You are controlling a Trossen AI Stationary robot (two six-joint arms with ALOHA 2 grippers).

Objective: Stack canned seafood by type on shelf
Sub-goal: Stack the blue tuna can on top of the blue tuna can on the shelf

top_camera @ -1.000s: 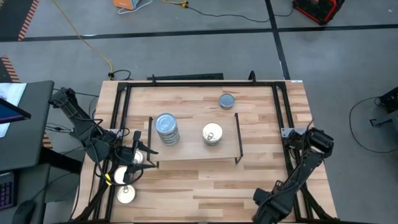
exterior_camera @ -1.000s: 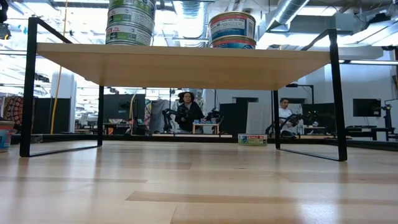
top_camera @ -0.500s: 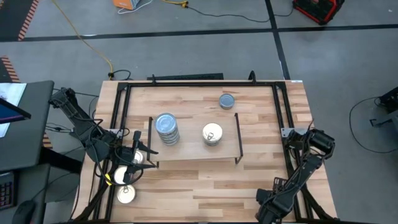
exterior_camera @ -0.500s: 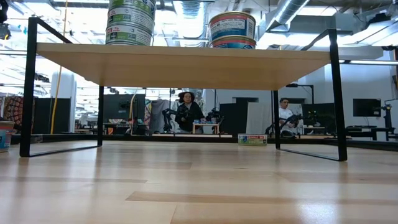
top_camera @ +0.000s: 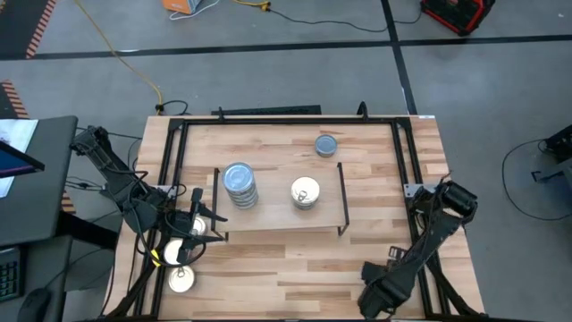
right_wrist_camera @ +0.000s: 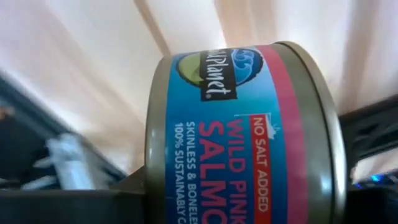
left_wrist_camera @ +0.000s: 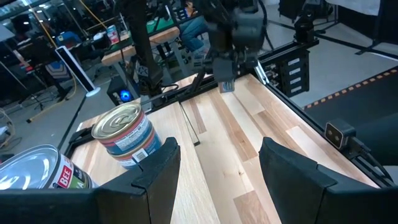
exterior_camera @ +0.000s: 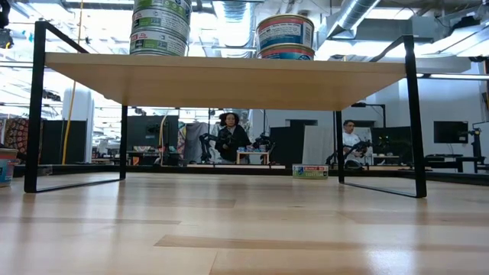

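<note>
R claw [top_camera: 374, 300] shifted toward far side, gripping salmon tin [right_wrist_camera: 249, 137]

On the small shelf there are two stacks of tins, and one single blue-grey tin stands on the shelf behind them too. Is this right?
Not quite. The single blue-grey tin is not on the shelf; it stands on the table beyond the shelf's far edge, as the high view shows. The two stacks are on the shelf.

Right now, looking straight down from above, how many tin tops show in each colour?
Blue-grey tops: 2, the tall pile on the shelf and one loose tin behind it.
Shiny tops: 4, the short pile on the shelf and three tins by the left claw.
Total: 6
</note>
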